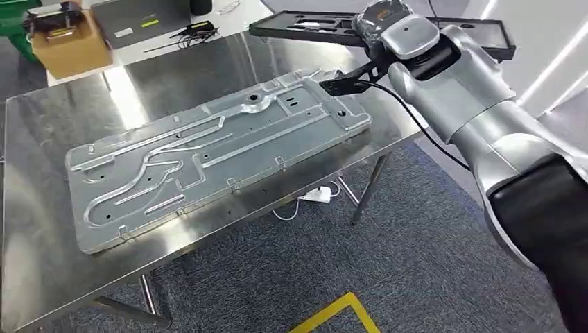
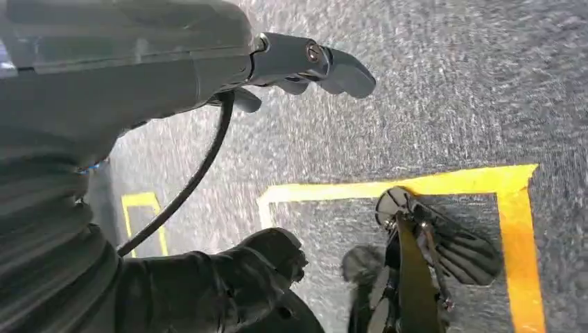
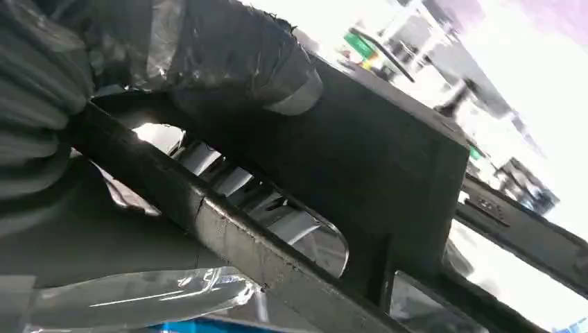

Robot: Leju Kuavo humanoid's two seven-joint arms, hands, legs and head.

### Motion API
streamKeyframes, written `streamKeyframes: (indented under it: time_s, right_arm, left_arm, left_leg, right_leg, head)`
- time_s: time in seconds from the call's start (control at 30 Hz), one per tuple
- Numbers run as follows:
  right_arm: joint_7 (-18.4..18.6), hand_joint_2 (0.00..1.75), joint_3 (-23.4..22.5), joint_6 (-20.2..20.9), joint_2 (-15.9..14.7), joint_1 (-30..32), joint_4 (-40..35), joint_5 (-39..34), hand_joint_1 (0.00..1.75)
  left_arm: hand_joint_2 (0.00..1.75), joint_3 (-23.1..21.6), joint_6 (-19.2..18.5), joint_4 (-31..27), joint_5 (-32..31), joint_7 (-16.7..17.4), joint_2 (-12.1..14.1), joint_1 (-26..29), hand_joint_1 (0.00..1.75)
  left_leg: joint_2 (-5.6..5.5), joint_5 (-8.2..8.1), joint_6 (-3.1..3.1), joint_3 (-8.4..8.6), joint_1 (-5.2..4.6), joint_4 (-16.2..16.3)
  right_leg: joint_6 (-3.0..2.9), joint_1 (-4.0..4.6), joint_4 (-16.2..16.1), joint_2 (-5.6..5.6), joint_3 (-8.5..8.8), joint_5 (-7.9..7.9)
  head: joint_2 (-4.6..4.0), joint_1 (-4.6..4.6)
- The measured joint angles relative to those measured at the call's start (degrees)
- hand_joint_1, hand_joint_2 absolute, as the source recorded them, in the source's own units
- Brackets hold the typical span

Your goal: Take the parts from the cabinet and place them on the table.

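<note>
Your right arm (image 1: 478, 118), silver with a dark upper sleeve, reaches forward and up across the head view, its wrist turned inward. Your right hand (image 1: 378, 21), wrapped in clear film, grips the near edge of the flat black plastic frame part (image 1: 444, 31); in the right wrist view your thick grey thumb (image 3: 236, 55) presses on top of the frame. Your left hand (image 2: 298, 66) hangs facing the floor, its fingers open and holding nothing.
</note>
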Motion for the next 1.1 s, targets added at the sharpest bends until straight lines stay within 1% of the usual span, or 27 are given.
streamKeyframes:
  time_s: [0.1, 0.13, 0.17, 0.2, 0.23, 0.3, 0.33, 0.37, 0.4, 0.43, 0.47, 0.5, 0.53, 0.6, 0.63, 0.67, 0.7, 0.73, 0.8, 0.83, 0.87, 0.9, 0.93, 0.97, 1.0, 1.03, 1.1]
  right_arm:
    - [0.0, 1.75, 0.0, 0.0, 0.1, 0.1, 0.0, -0.1, 1.75]
    - [0.0, 1.75, 0.0, 0.0, 0.3, 0.0, -0.1, -0.1, 1.75]
    - [0.0, 1.75, 0.0, 0.0, 0.5, 0.0, -0.2, -0.1, 1.75]
    - [0.0, 1.75, 0.0, 0.0, 0.5, -0.1, -0.1, -0.1, 1.75]
    - [0.0, 1.75, 0.0, 0.0, 0.5, -0.3, -0.1, -0.1, 1.75]
    - [0.0, 1.75, 0.0, 0.1, 0.5, -0.2, 0.0, -0.1, 1.75]
    - [0.0, 1.75, 0.0, 0.1, 0.5, -0.1, -0.1, -0.1, 1.75]
    - [0.0, 1.75, 0.0, 0.1, 0.5, 0.0, -0.1, -0.1, 1.75]
    - [0.0, 1.75, 0.0, 0.1, 0.5, 0.0, -0.1, -0.1, 1.75]
    - [0.0, 1.75, 0.0, 0.1, 0.5, -0.1, -0.1, -0.1, 1.75]
    - [0.0, 1.75, 0.0, 0.1, 0.5, -0.2, -0.1, -0.1, 1.75]
    - [0.0, 1.75, 0.0, 0.1, 0.5, -0.3, -0.1, -0.1, 1.75]
    - [0.0, 1.75, 0.0, 0.1, 0.2, -0.3, 0.0, -0.1, 1.75]
    - [0.0, 1.75, 0.0, 0.0, 0.4, -0.2, -0.2, -0.5, 1.75]
    - [0.0, 1.75, 0.0, -0.1, 0.4, -0.2, -0.2, -0.5, 1.75]
    - [0.0, 1.75, 0.0, -0.2, 0.2, -0.2, -0.2, -0.6, 1.75]
    - [0.0, 1.75, 0.0, -0.5, -0.2, -0.2, -0.2, -0.7, 1.75]
    - [0.0, 1.75, -0.1, -0.8, -0.6, -0.1, -0.2, -0.7, 1.75]
    - [0.0, 1.75, -0.1, -1.5, -1.9, 0.9, -0.1, -1.1, 1.75]
    - [0.0, 1.75, -0.1, -1.8, -2.4, 1.7, 0.0, -1.2, 1.75]
    - [0.0, 1.75, -0.1, -2.0, -2.7, 2.6, 0.0, -1.4, 1.75]
    - [0.0, 1.75, -0.1, -2.1, -3.0, 3.3, 0.0, -1.4, 1.75]
    - [0.0, 1.75, -0.1, -2.2, -3.3, 3.8, 0.0, -1.4, 1.75]
    - [0.0, 1.75, -0.2, -2.4, -3.5, 3.9, -0.1, -1.4, 1.75]
    - [0.1, 1.75, -0.2, -2.8, -3.7, 4.0, -0.1, -1.4, 1.75]
    - [0.1, 1.75, -0.4, -3.1, -3.7, 3.9, -0.2, -1.4, 1.75]
    - [0.2, 1.75, -0.7, -3.4, -4.0, 4.3, -0.1, -1.4, 1.75]
  left_arm:
    - [1.75, 0.0, 0.1, 0.0, 0.0, 0.0, 0.1, 0.1, 0.0]
    - [1.75, 0.0, 0.1, 0.0, 0.0, 0.0, 0.2, 0.1, 0.0]
    - [1.75, 0.0, 0.1, 0.0, 0.1, 0.0, 0.2, 0.2, 0.0]
    - [1.75, 0.0, 0.1, 0.0, 0.0, 0.0, 0.2, 0.2, 0.0]
    - [1.75, 0.0, 0.1, 0.0, 0.1, 0.0, 0.2, 0.2, 0.0]
    - [1.75, 0.0, 0.1, 0.0, 0.1, 0.0, 0.2, 0.1, 0.0]
    - [1.75, 0.0, 0.1, 0.0, 0.1, 0.0, 0.2, 0.1, 0.0]
    - [1.75, 0.0, 0.2, 0.0, 0.1, 0.0, 0.3, 0.1, 0.0]
    - [1.75, 0.0, 0.2, 0.0, 0.1, 0.1, 0.3, 0.1, 0.0]
    - [1.75, 0.0, 0.3, 0.0, 0.2, 0.1, 0.4, 0.2, 0.0]
    - [1.75, 0.0, 0.3, 0.0, 0.3, 0.2, 0.4, 0.2, 0.0]
    - [1.75, 0.0, 0.3, 0.0, 0.3, 0.2, 0.4, 0.1, 0.0]
    - [1.75, 0.0, 0.4, 0.0, 0.2, 0.2, 0.4, 0.1, 0.0]
    - [1.75, 0.1, 0.5, 0.0, 0.3, 0.2, 0.4, 0.2, 0.0]
    - [1.75, 0.2, 0.5, 0.0, 0.3, 0.2, 0.4, 0.2, 0.0]
    - [1.75, 0.2, 0.5, 0.0, 0.3, 0.1, 0.4, 0.1, 0.0]
    - [1.75, 0.3, 0.5, 0.0, 0.3, 0.0, 0.4, 0.0, 0.0]
    - [1.75, 0.4, 0.5, 0.0, 0.3, 0.0, 0.4, 0.0, 0.0]
    - [1.75, 0.4, 0.5, 0.0, 0.3, -0.2, 0.4, -0.1, 0.0]
    - [1.75, 0.4, 0.7, 0.0, 0.3, -0.2, 0.4, 0.0, 0.0]
    - [1.75, 0.4, 0.7, 0.0, 0.3, -0.2, 0.4, 0.1, 0.0]
    - [1.75, 0.5, 0.9, 0.0, 0.2, -0.2, 0.4, 0.1, 0.0]
    - [1.75, 0.5, 1.1, 0.0, 0.3, -0.2, 0.4, 0.2, 0.0]
    - [1.75, 0.5, 1.2, 0.0, 0.3, -0.2, 0.4, 0.2, 0.0]
    - [1.75, 0.5, 1.4, 0.0, 0.3, -0.2, 0.4, 0.2, 0.0]
    - [1.75, 0.5, 1.5, 0.0, 0.4, -0.4, 0.4, 0.0, 0.0]
    - [1.75, 0.5, 1.6, 0.0, 0.5, -0.4, 0.4, 0.1, 0.0]
  left_leg:
    - [-2.12, 0.53, -1.12, -0.4, 0.89, -0.3]
    - [-2.88, 0.62, -1.56, -0.33, 0.13, -0.5]
    - [0.12, -0.04, -1.59, -0.56, -0.02, 0.1]
    - [3.0, -1.62, -1.86, -1.42, -0.09, 2.2]
    - [4.75, -3.58, -2.15, -3.2, 0.14, 6.0]
    - [5.89, -6.76, -2.78, -7.36, 0.75, 14.3]
    - [6.08, -6.64, -3.1, -8.12, 1.01, 15.6]
    - [6.23, -5.3, -3.38, -7.43, 1.2, 14.2]
    - [6.51, -3.25, -3.59, -5.56, 1.33, 10.8]
    - [7.42, -0.83, -3.77, -2.74, 1.39, 5.6]
    - [9.17, 0.5, -3.84, -0.23, 1.39, 0.9]
    - [10.45, -0.51, -3.25, 0.19, 0.49, 0.5]
    - [9.45, -0.24, -2.38, -0.01, 0.61, 0.2]
    - [8.34, -0.39, -1.67, -0.18, 0.45, 0.3]
    - [7.75, -0.2, -1.28, -0.04, 0.72, 0.1]
    - [7.03, 0.02, -0.88, 0.2, 1.11, -0.3]
    - [6.5, 0.1, -0.65, 0.19, 1.11, -0.3]
    - [5.85, 0.11, -0.3, 0.16, 1.09, -0.3]
    - [4.21, 0.14, 0.0, 0.17, 0.93, -0.3]
    - [3.28, 0.16, 0.04, 0.19, 0.83, -0.3]
    - [2.33, 0.18, 0.06, 0.22, 0.72, -0.3]
    - [1.58, 0.18, 0.06, 0.22, 0.64, -0.2]
    - [0.8, 0.18, 0.06, 0.23, 0.54, -0.1]
    - [0.11, 0.18, 0.05, 0.21, 0.44, 0.0]
    - [-0.25, 0.19, 0.01, 0.06, 0.52, 0.0]
    - [-0.88, 0.27, -0.26, -0.36, 0.29, 0.2]
    - [-1.95, 0.6, -0.93, -0.59, 0.78, -0.2]
  right_leg:
    - [-0.09, 0.64, -0.8, -2.11, 0.35, 0.01]
    - [-0.36, -0.15, -1.8, -3.03, 0.88, 0.3]
    - [-0.4, -0.26, -2.6, -4.12, 1.65, 0.6]
    - [-0.8, -0.31, -2.9, -4.73, 1.92, 0.67]
    - [-0.84, -0.27, -2.9, -5.46, 1.97, 0.65]
    - [-0.84, -0.21, -2.8, -7.11, 2.02, 0.43]
    - [-0.75, -0.28, -2.7, -7.8, 2.01, 0.36]
    - [-0.52, -0.4, -2.5, -8.52, 2.02, 0.21]
    - [-0.24, -0.58, -2.3, -9.25, 2.02, -0.06]
    - [0.09, -0.77, -1.9, -10.0, 2.05, -0.43]
    - [0.53, -0.86, -1.4, -10.61, 2.11, -0.84]
    - [1.01, -0.36, -1.1, -11.04, 1.89, -1.17]
    - [1.31, -0.22, -1.0, -11.54, 1.97, -1.29]
    - [1.77, -0.15, -1.4, -12.46, 2.44, -1.26]
    - [2.06, -0.16, -1.5, -13.04, 2.73, -1.41]
    - [2.51, -0.6, -0.9, -11.41, 2.81, -2.21]
    - [2.48, -0.69, 1.2, -8.53, 1.94, -3.76]
    - [2.41, -0.72, 4.9, -7.14, 0.17, -5.81]
    - [2.4, -0.39, 13.4, -6.04, -4.15, -9.09]
    - [2.33, -0.37, 15.9, -5.86, -5.72, -9.21]
    - [2.07, -0.32, 15.2, -5.73, -5.9, -7.79]
    - [1.7, -0.26, 12.3, -5.55, -4.95, -5.51]
    - [1.26, -0.14, 7.4, -5.15, -3.0, -2.61]
    - [0.83, -0.07, 2.5, -4.03, -0.94, -0.06]
    - [0.42, -0.24, 0.2, -1.54, 0.0, -0.34]
    - [0.82, -0.12, -0.7, -1.84, 0.09, -0.05]
    - [0.76, 0.32, -0.5, -3.06, 0.29, -0.07]
  head:
    - [0.02, 0.15]
    - [0.02, 0.18]
    - [0.02, 0.15]
    - [0.02, -0.31]
    - [0.02, -0.24]
    - [0.02, -0.26]
    - [0.02, -0.28]
    - [0.02, -0.28]
    - [0.02, -0.28]
    - [0.02, -0.28]
    - [0.02, -0.28]
    - [0.02, -0.37]
    - [0.02, -0.04]
    - [0.02, -0.04]
    - [0.02, -0.04]
    - [0.02, 0.02]
    - [0.02, 0.0]
    - [0.02, 0.02]
    - [0.02, 0.02]
    - [0.02, 0.04]
    - [0.02, 0.02]
    - [0.02, 0.02]
    - [0.02, 0.04]
    - [0.02, 0.02]
    - [0.02, 0.0]
    - [0.02, -0.09]
    - [0.02, -0.02]
